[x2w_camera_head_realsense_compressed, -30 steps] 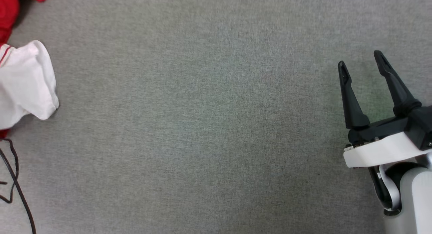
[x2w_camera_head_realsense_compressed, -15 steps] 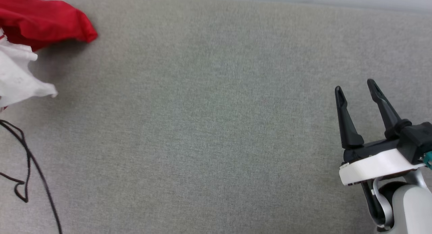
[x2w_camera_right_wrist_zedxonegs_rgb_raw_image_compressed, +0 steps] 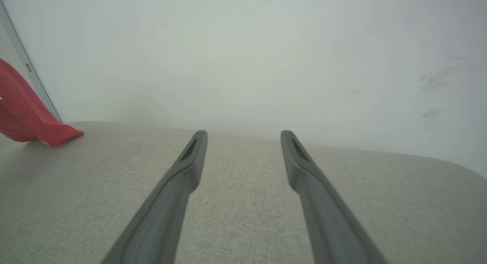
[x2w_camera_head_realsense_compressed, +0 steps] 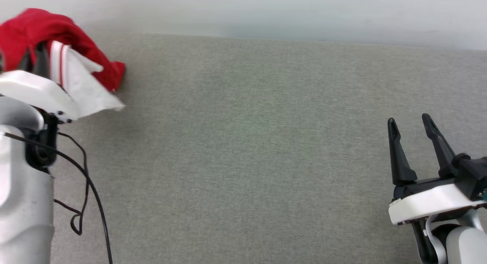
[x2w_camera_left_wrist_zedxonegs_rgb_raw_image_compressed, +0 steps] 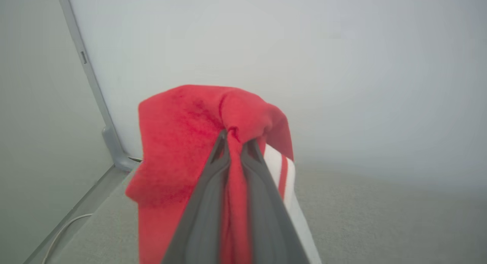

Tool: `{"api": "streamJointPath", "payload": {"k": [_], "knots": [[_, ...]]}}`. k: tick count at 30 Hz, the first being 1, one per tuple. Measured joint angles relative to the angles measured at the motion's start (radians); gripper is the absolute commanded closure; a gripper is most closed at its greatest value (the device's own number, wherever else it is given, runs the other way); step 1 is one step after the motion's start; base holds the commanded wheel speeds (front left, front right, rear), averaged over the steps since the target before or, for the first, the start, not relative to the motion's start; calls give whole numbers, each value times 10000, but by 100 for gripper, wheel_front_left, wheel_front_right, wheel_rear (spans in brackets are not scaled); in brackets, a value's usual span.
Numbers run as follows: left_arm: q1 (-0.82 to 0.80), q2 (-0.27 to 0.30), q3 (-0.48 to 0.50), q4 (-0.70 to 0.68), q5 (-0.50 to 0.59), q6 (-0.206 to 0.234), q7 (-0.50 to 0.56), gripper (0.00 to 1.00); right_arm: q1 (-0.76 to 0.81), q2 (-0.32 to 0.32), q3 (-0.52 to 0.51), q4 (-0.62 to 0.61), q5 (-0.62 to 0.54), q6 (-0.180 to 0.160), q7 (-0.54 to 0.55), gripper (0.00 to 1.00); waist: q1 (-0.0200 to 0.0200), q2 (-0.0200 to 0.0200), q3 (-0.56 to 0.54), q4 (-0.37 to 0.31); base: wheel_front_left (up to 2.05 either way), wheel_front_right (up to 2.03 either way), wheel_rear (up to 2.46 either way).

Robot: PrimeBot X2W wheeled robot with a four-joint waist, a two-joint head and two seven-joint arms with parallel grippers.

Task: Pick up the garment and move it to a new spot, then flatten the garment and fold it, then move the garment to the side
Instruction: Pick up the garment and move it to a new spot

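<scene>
While the left gripper (x2w_camera_left_wrist_zedxonegs_rgb_raw_image_compressed: 234,139) is clenched on a fold of the garment (x2w_camera_left_wrist_zedxonegs_rgb_raw_image_compressed: 179,142), the first step, pick up and move, is judged to be in hand. The cloth is bunched and draped over the two fingers, red body uppermost, with a white sleeve (x2w_camera_head_realsense_compressed: 81,89) and its striped trim hanging to one side. The garment sits at the far left of the head view, near the back edge of the grey fabric surface (x2w_camera_head_realsense_compressed: 247,142), close to the wall (x2w_camera_head_realsense_compressed: 266,9). The right gripper (x2w_camera_head_realsense_compressed: 409,119) stands released at the lower right, jaws wide apart, holding nothing and well apart from the cloth. The next move calls for carrying the bundle toward the open middle of the surface and laying it down with room to spread. The free right gripper would then be available for a second hold. The front lettering is not visible. The garment's lower part is cut off in the left wrist view. In the right wrist view a red corner lies at or just above the surface; contact cannot be confirmed. A dark cable (x2w_camera_head_realsense_compressed: 91,188) hangs beside the left arm.
</scene>
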Motion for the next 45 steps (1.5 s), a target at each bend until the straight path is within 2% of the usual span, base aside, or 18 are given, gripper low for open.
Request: {"api": "streamJointPath", "payload": {"k": [5,13,19,29,35,40,41,42,43,45], "knots": [[378,-198,-420,-696,59,-132,107,100,173,17,77,150,161,0,-61,0,1,0,-131,-488,0,0,0],[1337,-970,-1260,-1906,102,-153,428,100,238,23,132,368,472,0,-228,0,2,0,-227,-1499,0,0,0],[2140,-1597,-2257,-2491,134,-337,938,100,354,25,205,523,614,0,-314,0,2,0,-326,-2265,0,0,0],[2699,-3053,-4474,-2222,13,-855,1319,100,319,23,387,683,825,0,-497,0,2,0,-74,-2998,0,0,0],[2797,-3248,-5453,-1406,54,-947,1396,100,181,23,477,794,874,0,-625,0,3,0,284,-3145,0,0,0],[2853,-3285,-5758,-667,205,-966,980,99,132,23,545,945,884,0,-713,0,4,0,350,-3183,0,0,0],[2906,-3285,-5800,-568,215,-995,903,65,131,23,523,970,886,0,-723,0,3,0,324,-3166,0,0,0],[2957,-3285,-5850,-518,222,-1009,802,65,130,23,497,989,888,0,-752,0,3,0,304,-3132,0,0,0],[3000,-3283,-5894,-462,222,-1012,662,0,134,23,474,1035,890,0,-754,0,4,0,262,-3105,0,0,0],[3010,-3237,-6000,-458,378,-1037,194,0,151,23,460,1066,888,0,-755,0,3,0,157,-3030,0,0,0]]}}
